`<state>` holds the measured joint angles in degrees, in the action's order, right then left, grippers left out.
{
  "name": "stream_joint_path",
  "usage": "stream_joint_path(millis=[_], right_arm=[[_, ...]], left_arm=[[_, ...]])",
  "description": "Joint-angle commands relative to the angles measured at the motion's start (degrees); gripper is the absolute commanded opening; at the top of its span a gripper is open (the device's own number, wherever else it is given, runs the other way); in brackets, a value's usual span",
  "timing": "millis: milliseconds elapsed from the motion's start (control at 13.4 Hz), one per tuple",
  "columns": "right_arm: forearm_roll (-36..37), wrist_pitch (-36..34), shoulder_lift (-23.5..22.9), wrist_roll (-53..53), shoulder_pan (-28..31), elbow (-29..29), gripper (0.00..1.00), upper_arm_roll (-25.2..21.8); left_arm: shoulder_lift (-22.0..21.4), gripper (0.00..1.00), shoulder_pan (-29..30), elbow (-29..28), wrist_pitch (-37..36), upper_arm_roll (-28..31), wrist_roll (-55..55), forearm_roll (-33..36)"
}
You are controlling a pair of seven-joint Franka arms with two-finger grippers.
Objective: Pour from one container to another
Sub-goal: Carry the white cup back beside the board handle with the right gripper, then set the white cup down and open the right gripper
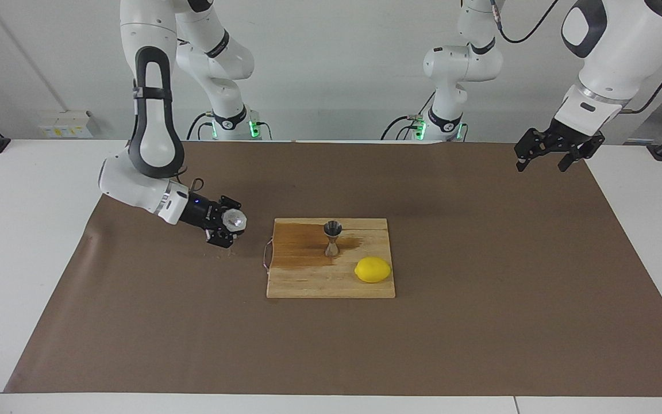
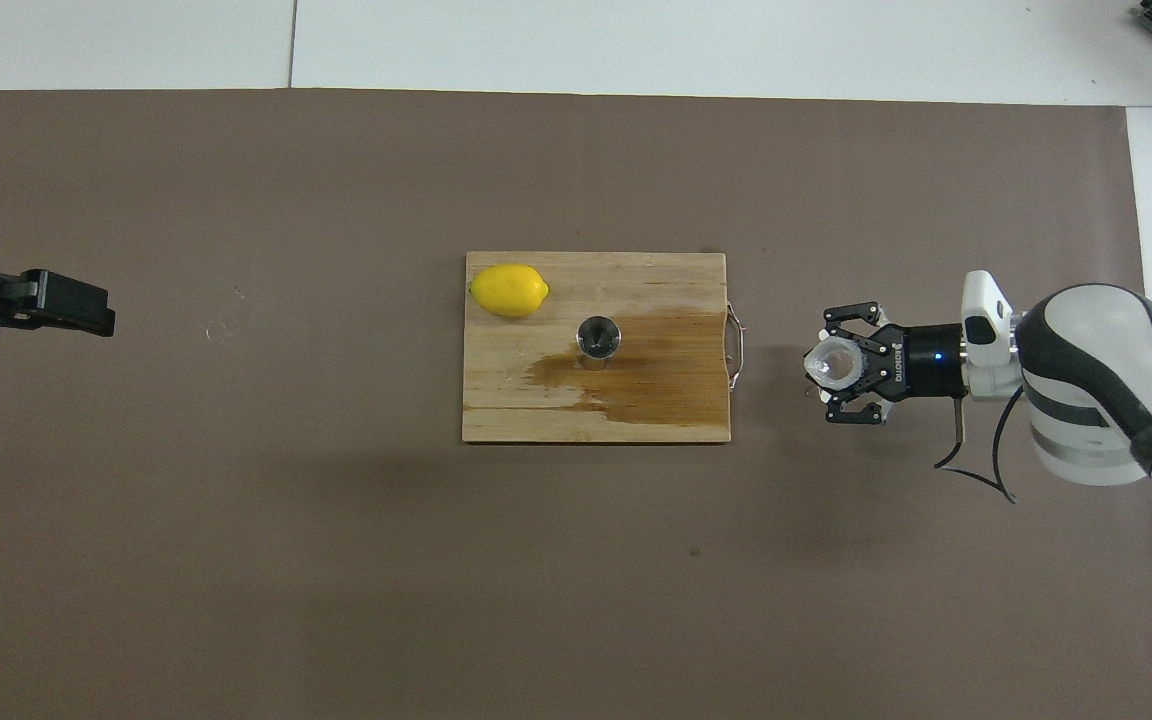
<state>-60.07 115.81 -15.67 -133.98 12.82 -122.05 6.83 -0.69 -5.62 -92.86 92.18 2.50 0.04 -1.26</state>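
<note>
The clear faceted glass cup (image 1: 234,218) (image 2: 831,364) sits upright between the fingers of my right gripper (image 1: 227,227) (image 2: 835,369), which is shut on it, low over the brown mat beside the handle end of the cutting board. The steel hourglass jigger (image 1: 332,237) (image 2: 598,341) stands upright on the wooden cutting board (image 1: 308,282) (image 2: 526,425), about a board's width from the cup. My left gripper (image 1: 543,163) (image 2: 71,305) is open and empty, raised over the mat at the left arm's end of the table, and waits there.
A yellow lemon (image 1: 373,269) (image 2: 508,290) lies on the board, farther from the robots than the jigger. A dark wet stain (image 1: 302,247) (image 2: 656,375) covers the board around the jigger toward its metal handle (image 1: 266,256) (image 2: 735,345). A brown mat (image 1: 480,322) covers the table.
</note>
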Motion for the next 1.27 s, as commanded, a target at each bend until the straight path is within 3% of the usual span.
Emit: stream_joint_path(millis=[0, 299, 374, 449, 524, 599, 823, 1198], right_arm=[[-2.2, -1.2, -3.8, -6.8, 3.3, 0.2, 0.0, 0.6], [-2.2, -0.9, -5.4, -10.6, 4.8, 0.3, 0.0, 0.6], [-2.2, -0.7, -5.4, -10.9, 5.2, 0.2, 0.09, 0.6], [-2.2, -0.2, -5.5, -11.5, 5.3, 0.2, 0.21, 0.6], [-1.8, 0.1, -5.5, -12.0, 5.3, 0.3, 0.49, 0.6], [-1.7, 0.1, -5.5, -12.1, 5.3, 0.3, 0.7, 0.6], [-1.5, 0.1, -5.5, -12.4, 5.6, 0.3, 1.0, 0.5], [2.6, 0.6, -5.5, -11.8, 8.1, 0.4, 1.0, 0.2]], left_arm=[[-0.4, 1.0, 0.0, -0.6, -0.2, 0.3, 0.2, -0.5], [-0.4, 1.0, 0.0, -0.7, -0.1, 0.2, 0.2, -0.5], [-0.4, 1.0, 0.0, -0.7, -0.1, 0.3, 0.2, -0.5], [-0.4, 1.0, 0.0, -0.7, -0.2, 0.2, 0.3, -0.5], [-0.4, 1.0, 0.0, -0.7, -0.2, 0.3, 0.2, -0.5], [-0.4, 1.0, 0.0, -0.7, -0.2, 0.2, 0.3, -0.5], [-0.4, 1.0, 0.0, -0.7, -0.1, 0.2, 0.2, -0.5], [-0.4, 1.0, 0.0, -0.7, -0.2, 0.3, 0.2, -0.5]])
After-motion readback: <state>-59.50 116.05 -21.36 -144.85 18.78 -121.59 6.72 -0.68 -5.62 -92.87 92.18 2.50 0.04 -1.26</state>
